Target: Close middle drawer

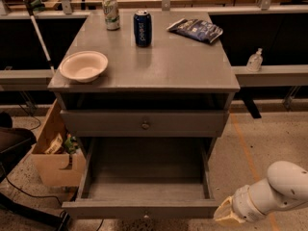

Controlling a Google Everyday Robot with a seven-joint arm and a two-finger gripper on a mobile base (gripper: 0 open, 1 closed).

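The middle drawer (139, 209) of the grey cabinet is pulled far out toward me. Its inside is empty, and its flat front lies along the bottom of the camera view, with the knob just at the frame's lower edge. The drawer above it (144, 123), with a small round knob, is pushed in. The lowest drawer is hidden under the open one. My gripper (227, 214), on the end of the white arm (281, 186), is at the lower right, just beside the right end of the open drawer's front.
On the cabinet top (192, 71) stand a white bowl (83, 65), a blue can (142, 28), a light can (111, 12) and a dark snack bag (195, 30). A cardboard box (50, 160) sits on the floor at the left. A small bottle (254, 60) stands on a ledge at the right.
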